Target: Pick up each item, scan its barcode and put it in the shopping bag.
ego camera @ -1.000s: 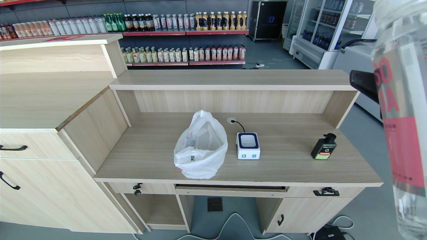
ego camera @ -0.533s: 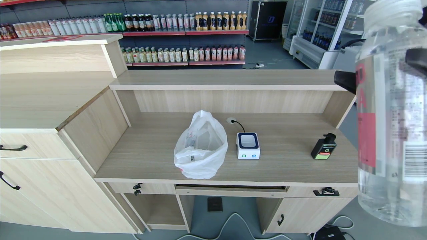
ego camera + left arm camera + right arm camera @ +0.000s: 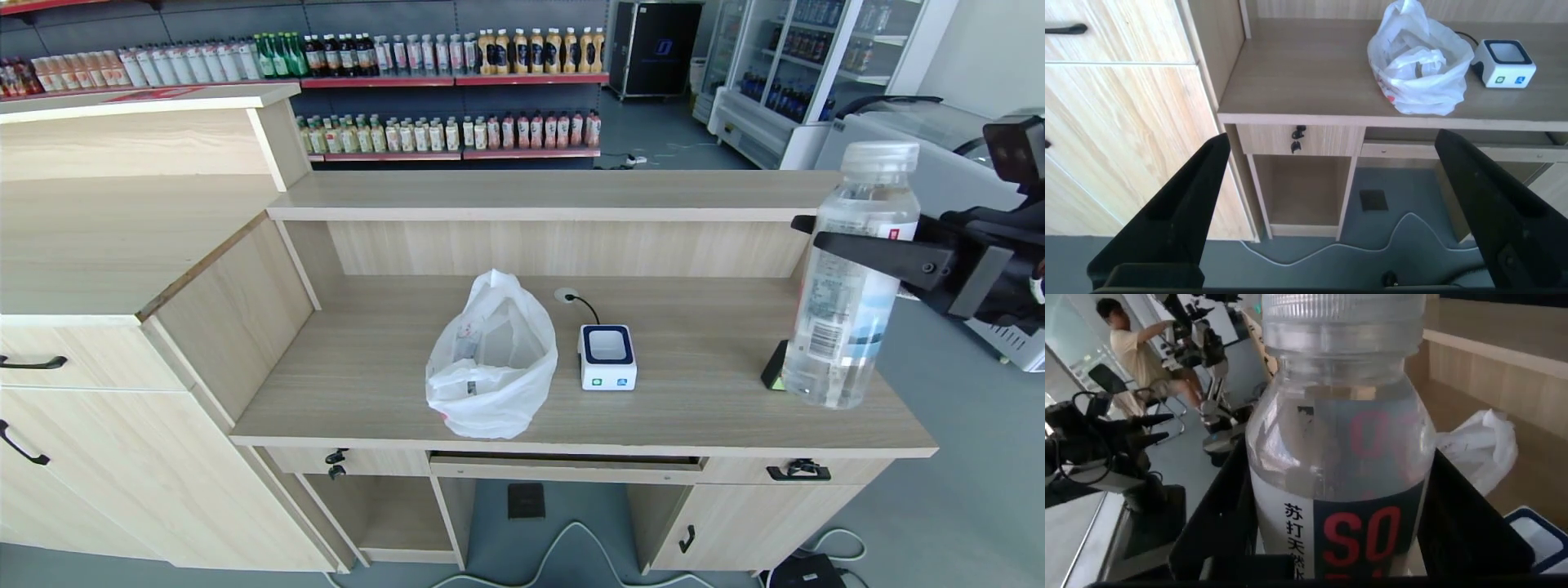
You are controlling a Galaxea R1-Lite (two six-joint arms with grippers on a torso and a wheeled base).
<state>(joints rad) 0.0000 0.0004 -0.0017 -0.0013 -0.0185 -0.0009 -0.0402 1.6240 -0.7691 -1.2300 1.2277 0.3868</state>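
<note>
The right hand (image 3: 853, 238) is clamped on a clear soda water bottle (image 3: 841, 327), its two black fingers (image 3: 867, 247) pressed against the shoulder just under the white cap. The bottle hangs nearly upright in the air at the right end of the counter (image 3: 702, 408). Seen from the head view, its printed label with a barcode faces the camera. In the right wrist view the same bottle (image 3: 1339, 457) stands between the fingers of the right hand (image 3: 1343, 527), showing the red and dark side of its label. From the head view, the bottle covers most of a small black pump bottle (image 3: 773, 369) that stands on the counter. Near the middle of the counter sits the white plastic shopping bag (image 3: 490, 359), its mouth open upward, with some items dimly visible inside. Just to its right is the barcode scanner (image 3: 607, 357), a white box with a dark-framed window facing up. A black cable (image 3: 584, 305) runs from the scanner to a hole in the counter behind it. The left hand (image 3: 1333, 147) is held high in front of the counter, its fingers spread wide and holding nothing. The shopping bag (image 3: 1419, 55) and scanner (image 3: 1505, 62) lie beyond it on the counter (image 3: 1298, 73).
</note>
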